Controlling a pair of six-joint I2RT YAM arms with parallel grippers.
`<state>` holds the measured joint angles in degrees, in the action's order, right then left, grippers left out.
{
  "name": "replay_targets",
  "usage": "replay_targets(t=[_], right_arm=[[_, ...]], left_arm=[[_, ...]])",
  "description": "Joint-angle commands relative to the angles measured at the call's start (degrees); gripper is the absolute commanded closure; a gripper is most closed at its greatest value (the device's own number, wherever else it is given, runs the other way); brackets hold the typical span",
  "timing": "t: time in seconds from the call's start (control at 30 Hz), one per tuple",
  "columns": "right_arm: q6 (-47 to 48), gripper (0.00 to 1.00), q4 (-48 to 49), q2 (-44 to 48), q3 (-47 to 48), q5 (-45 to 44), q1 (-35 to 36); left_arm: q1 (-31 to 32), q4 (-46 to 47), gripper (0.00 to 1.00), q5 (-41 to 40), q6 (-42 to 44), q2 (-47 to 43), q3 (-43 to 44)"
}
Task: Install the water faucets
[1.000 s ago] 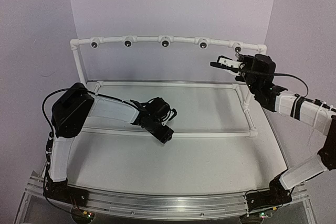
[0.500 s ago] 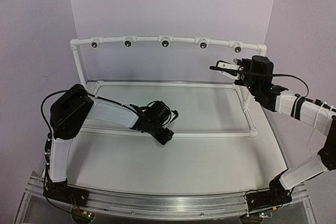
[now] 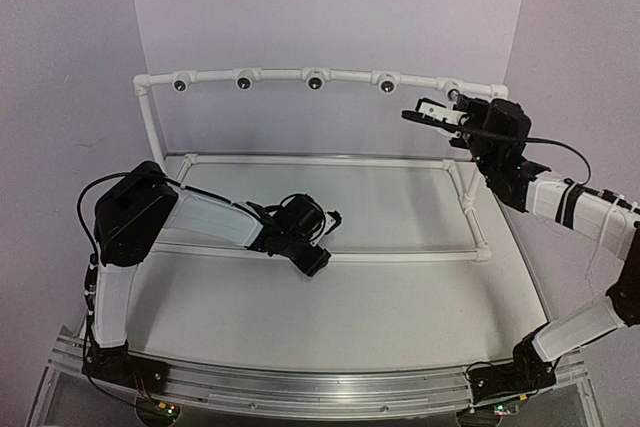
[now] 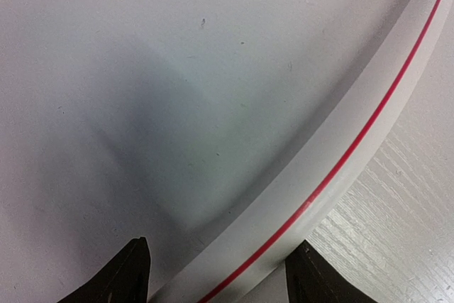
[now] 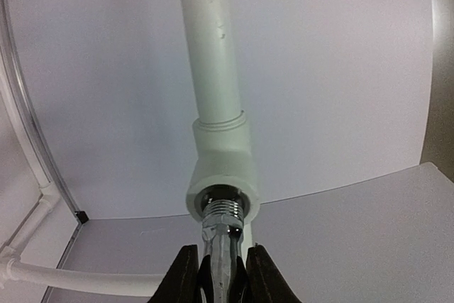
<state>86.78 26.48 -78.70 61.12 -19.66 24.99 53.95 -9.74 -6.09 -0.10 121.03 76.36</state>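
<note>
My right gripper (image 5: pixel 223 274) is shut on a shiny silver water faucet (image 5: pixel 224 240). Its threaded end sits at the mouth of a round white pipe fitting (image 5: pixel 221 175) and looks partly inside. In the top view the right gripper (image 3: pixel 455 107) is raised at the rightmost fitting (image 3: pixel 452 94) of the frame's top rail. My left gripper (image 3: pixel 315 259) is low over the table. Its jaws are closed on the frame's front pipe (image 4: pixel 333 168), which has a red line. The left fingertips (image 4: pixel 135 271) hold the pipe.
The white pipe frame's top rail (image 3: pixel 280 76) carries several round fittings with dark holes. Its lower rectangle (image 3: pixel 400 256) lies on the white table. A right upright (image 3: pixel 468 197) stands below my right gripper. Lilac walls close in the back and sides.
My right gripper rose and brought the faucet up to the rightmost fitting. The left arm shifted slightly toward the front pipe.
</note>
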Motion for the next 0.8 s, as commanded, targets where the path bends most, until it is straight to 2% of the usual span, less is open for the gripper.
replay_targets(t=[0.0, 0.23, 0.4, 0.53, 0.77], right_arm=[[2.39, 1.0, 11.61, -0.77, 0.18, 0.41, -0.16], [3.8, 1.0, 16.16, -3.34, -0.96, -0.42, -0.21], [3.59, 1.0, 18.26, -1.9, -3.93, -2.81, 0.33], [-0.15, 1.0, 14.7, 0.18, -3.92, -3.42, 0.41], [-1.36, 1.0, 15.83, -2.18, -1.57, -4.86, 0.58]], left_arm=[[1.07, -10.23, 1.0, 3.02, -3.1, 6.6, -4.73], [1.07, -10.65, 1.0, 2.87, -4.2, 6.59, -4.28], [1.07, -10.96, 1.0, 3.01, -4.38, 6.94, -4.22], [1.07, -11.38, 1.0, 2.72, -4.34, 7.06, -3.99], [1.07, -12.13, 1.0, 3.1, -4.6, 7.9, -2.99]])
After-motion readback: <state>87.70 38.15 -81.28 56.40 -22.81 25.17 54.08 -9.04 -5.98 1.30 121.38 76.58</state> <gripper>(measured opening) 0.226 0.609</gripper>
